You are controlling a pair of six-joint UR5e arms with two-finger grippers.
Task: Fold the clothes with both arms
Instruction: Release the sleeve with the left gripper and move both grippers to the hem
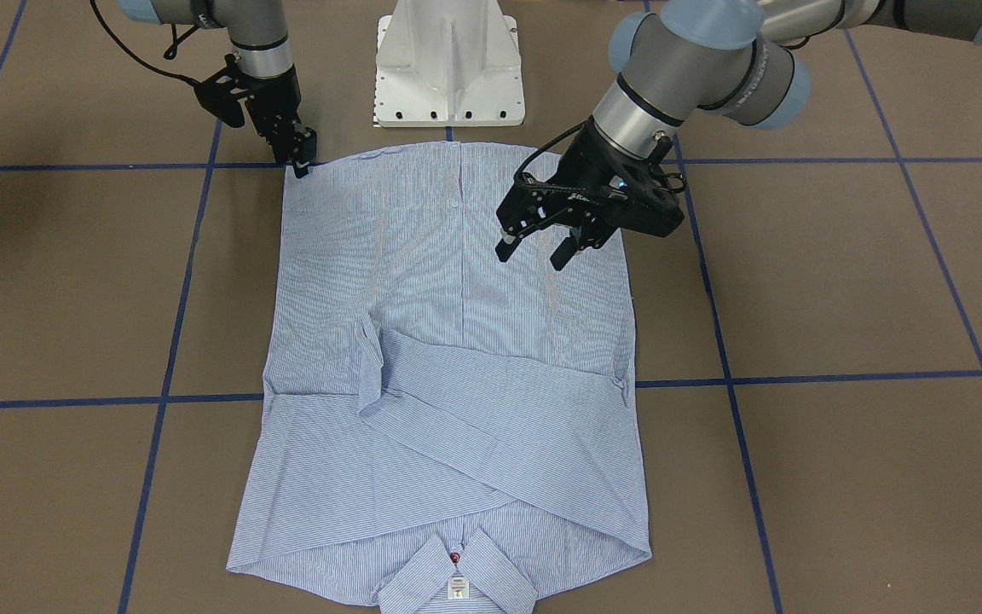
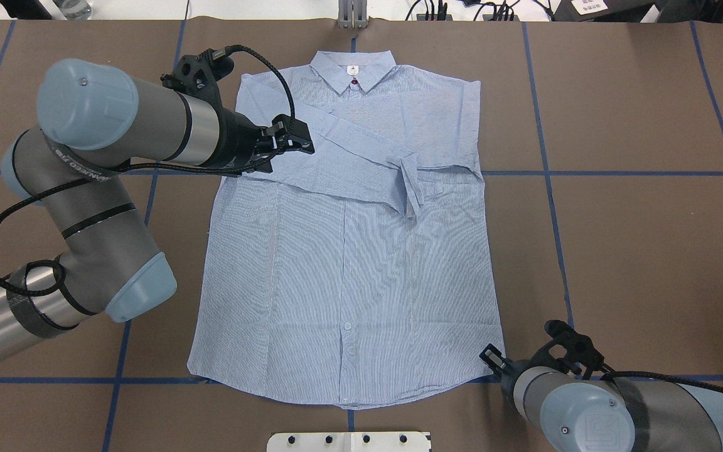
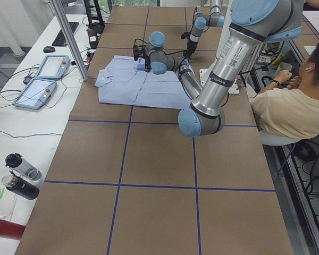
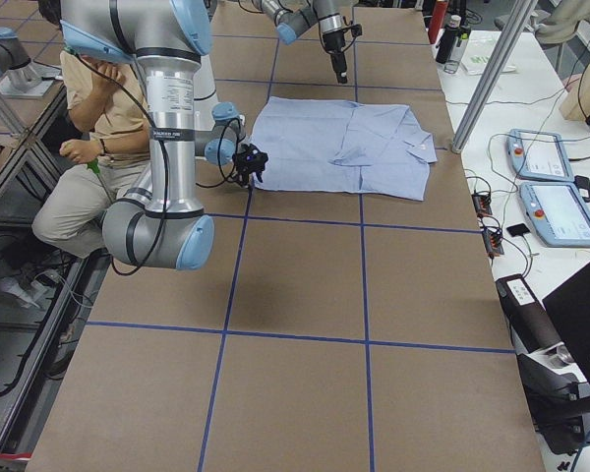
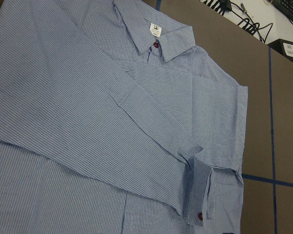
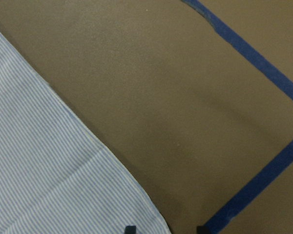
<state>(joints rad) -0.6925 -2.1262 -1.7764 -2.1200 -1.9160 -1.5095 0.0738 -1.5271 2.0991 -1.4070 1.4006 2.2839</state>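
The shirt (image 1: pixel 457 341) lies flat mid-table, sleeves crossed over its chest. The right gripper (image 1: pixel 302 164), jaws apart, straddles the right hem corner nearest the robot. The left gripper (image 1: pixel 534 250) hovers wide open above the shirt's left half. It looks best to pinch both hem corners squarely, then lift evenly.

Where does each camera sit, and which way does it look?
Front-facing: across the table, facing the robot; shirt, left claw, right claw.
Overhead: behind the robot, looking down; left arm, right arm.
Exterior left: table's left end; left arm nearest.
Exterior right: opposite end; right arm nearest, person seated.
Left wrist: looks down at the collar; no claw.
Right wrist: looks down at the hem corner; its fingertips.
Shared: front-facing and overhead show the shirt and both claws.
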